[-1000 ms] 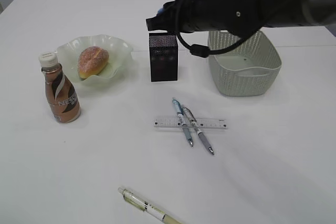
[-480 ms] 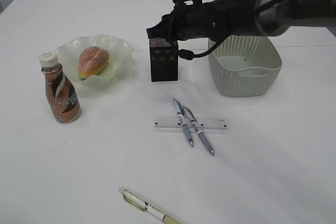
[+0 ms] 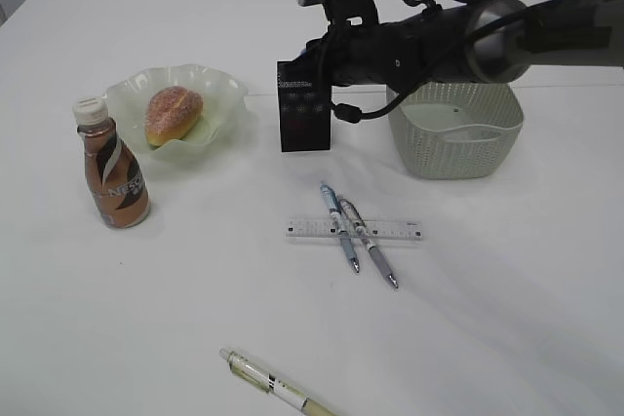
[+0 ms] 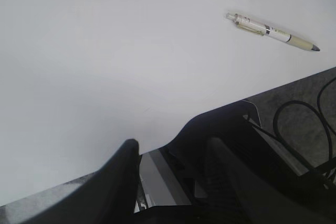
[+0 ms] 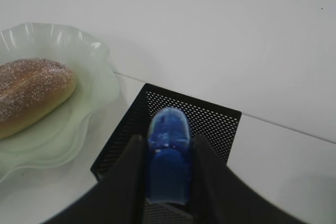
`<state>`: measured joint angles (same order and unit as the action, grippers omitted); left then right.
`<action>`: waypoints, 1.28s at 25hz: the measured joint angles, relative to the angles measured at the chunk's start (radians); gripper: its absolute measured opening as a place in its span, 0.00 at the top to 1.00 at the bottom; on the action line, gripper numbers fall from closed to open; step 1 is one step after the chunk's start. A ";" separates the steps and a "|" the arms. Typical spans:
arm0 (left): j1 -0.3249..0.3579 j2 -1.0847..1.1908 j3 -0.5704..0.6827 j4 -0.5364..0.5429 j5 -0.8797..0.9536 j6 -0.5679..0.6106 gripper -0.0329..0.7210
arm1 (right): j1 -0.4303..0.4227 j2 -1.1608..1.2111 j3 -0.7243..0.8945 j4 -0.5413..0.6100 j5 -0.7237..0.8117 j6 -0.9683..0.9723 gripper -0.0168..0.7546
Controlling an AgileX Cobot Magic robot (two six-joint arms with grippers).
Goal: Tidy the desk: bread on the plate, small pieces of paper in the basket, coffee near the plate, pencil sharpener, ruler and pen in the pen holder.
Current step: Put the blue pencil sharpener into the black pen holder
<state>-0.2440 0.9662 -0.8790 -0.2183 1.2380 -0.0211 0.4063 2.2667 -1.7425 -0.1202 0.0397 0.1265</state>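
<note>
The pencil sharpener [image 5: 168, 153], blue, is clamped between the right gripper's [image 5: 167, 156] fingers directly above the black mesh pen holder [image 3: 303, 106]. Beside it sits the plate [image 5: 84, 124] with bread [image 5: 31, 90]. The left gripper [image 4: 173, 166] stands open, empty, near a pen [image 4: 270, 31].

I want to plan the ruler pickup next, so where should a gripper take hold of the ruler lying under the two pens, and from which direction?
Probably from above at the ruler's bare left end, jaws spanning its narrow width. It lies flat on the table, so only the long edges offer a hold, and the two pens cross its middle, while the left end lies clear of them.
</note>
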 joint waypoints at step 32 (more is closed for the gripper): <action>0.000 0.000 0.000 0.000 0.000 0.000 0.55 | -0.002 0.090 -0.006 0.000 -0.159 0.002 0.60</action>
<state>-0.2440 0.9662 -0.8790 -0.2183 1.2384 -0.0211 0.4047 2.3571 -1.7485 -0.1202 -0.1195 0.1288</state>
